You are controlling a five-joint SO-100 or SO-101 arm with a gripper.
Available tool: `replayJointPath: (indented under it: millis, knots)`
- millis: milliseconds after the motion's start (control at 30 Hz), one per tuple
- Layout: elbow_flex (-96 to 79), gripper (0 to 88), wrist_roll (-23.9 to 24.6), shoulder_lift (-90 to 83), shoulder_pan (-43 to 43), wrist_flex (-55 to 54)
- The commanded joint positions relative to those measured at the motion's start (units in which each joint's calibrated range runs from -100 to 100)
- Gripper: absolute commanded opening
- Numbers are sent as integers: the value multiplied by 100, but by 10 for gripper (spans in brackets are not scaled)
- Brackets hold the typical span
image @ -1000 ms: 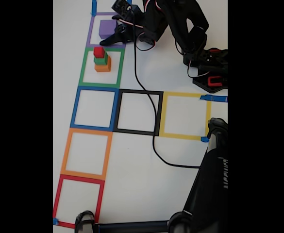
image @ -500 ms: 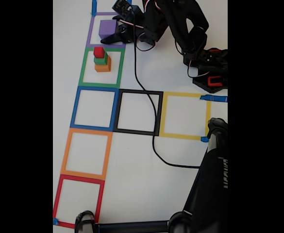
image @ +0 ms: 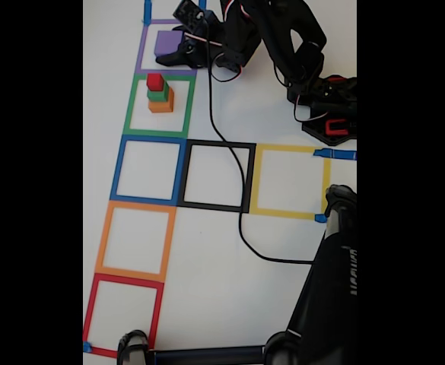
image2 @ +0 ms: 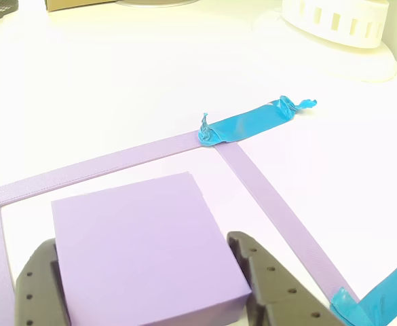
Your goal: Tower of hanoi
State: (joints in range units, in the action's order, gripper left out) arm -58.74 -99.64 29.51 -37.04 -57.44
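Observation:
A large purple block (image: pixel 163 42) sits on the table inside the purple tape square (image: pixel 141 47) at the top of the fixed view. My gripper (image: pixel 173 38) reaches in from the right and is shut on it. In the other view the purple block (image2: pixel 137 231) fills the space in my gripper (image2: pixel 147 285), with one dark finger (image2: pixel 41 288) against its left side and the other against its right side. One square lower, inside the green square (image: pixel 131 106), stands a small stack: a red block (image: pixel 155 81) on a green block (image: pixel 157 94) on an orange block (image: pixel 160 104).
Below follow blue (image: pixel 119 167), orange (image: pixel 100 239) and red (image: pixel 91 308) squares, with black (image: pixel 249 175) and yellow (image: pixel 325 182) squares to the right. A black cable (image: pixel 241 220) crosses the black square. The arm's base (image: pixel 325 114) stands at the right, and a black stand (image: pixel 328 289) at the bottom right.
The gripper has shifted slightly up and left around the purple block and its fingers have drawn in against it. The block and the stack have stayed in place.

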Motion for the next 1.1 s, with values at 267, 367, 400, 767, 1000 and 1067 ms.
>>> replayJointPath:
  millis: [267, 367, 400, 767, 1000, 1067]
  knots:
    - [92, 178, -36, -72, 89, -62]
    - [56, 167, -36, -121, 109, -46]
    - [38, 160, -36, -137, 118, -46]
    - [-353, 145, -36, -1009, 214, 561]
    - [-671, 144, -36, -2801, 329, 2270]
    - [-680, 143, -36, -3310, 329, 2837]
